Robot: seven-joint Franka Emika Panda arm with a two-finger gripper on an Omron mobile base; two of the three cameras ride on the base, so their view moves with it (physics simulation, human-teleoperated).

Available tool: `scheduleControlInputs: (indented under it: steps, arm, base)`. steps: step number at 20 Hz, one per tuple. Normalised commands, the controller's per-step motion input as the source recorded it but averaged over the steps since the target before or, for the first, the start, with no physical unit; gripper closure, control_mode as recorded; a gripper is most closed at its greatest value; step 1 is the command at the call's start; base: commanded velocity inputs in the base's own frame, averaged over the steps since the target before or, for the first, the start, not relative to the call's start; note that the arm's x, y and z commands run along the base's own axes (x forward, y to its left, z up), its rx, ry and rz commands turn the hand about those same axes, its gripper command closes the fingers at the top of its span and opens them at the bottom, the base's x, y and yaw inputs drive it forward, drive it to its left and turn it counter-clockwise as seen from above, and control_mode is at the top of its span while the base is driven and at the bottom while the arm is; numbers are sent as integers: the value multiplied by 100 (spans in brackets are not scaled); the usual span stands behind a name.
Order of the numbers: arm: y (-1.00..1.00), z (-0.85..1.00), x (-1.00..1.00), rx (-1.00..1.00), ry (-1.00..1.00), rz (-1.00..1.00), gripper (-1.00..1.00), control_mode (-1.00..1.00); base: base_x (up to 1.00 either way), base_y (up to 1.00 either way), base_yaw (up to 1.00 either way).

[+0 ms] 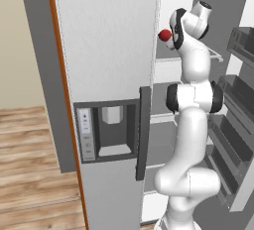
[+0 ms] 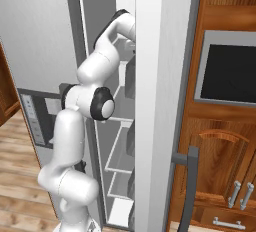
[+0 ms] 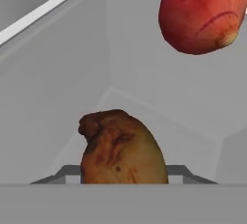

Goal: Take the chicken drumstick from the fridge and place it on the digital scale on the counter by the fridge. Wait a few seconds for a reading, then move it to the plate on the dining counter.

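Hand view puts the brown, glossy, elongated chicken drumstick [image 3: 121, 148] at bottom centre, right in front of the camera, on a pale grey shelf of the open light-grey speckled fridge [image 1: 106, 50]. We see dark grey bars on either side of the meat at the bottom edge, likely the gripper's fingers, but we cannot tell how far apart they stand or whether they touch the drumstick. We cannot say that the meat is held.

A round red fruit [image 3: 201, 13] sits in the upper right of the hand view, apart from the drumstick; it also shows as a red dot [image 1: 164, 35] beside the wrist, upper centre of the left base view.

Outward, the white arm [image 1: 191, 120] reaches up into the fridge interior between the closed door with its recessed dispenser panel [image 1: 106, 132] and the open door's shelves at the right edge.

We judge the grasp to be the step in hand. The risks: the rounded, slick meat could squirt out if the fingers pinch off-centre, and a careless withdrawal could knock the fruit or catch the shelf edge.
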Motion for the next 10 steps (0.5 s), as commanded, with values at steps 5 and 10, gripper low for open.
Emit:
scheduleControlInputs:
  steps: [5,10]
  arm:
    - [3,0,0,0,0,6,100,-100]
    - [0,0,-1,0,0,1,100,-100]
  base:
    - [0,0,0]
    - [0,0,0]
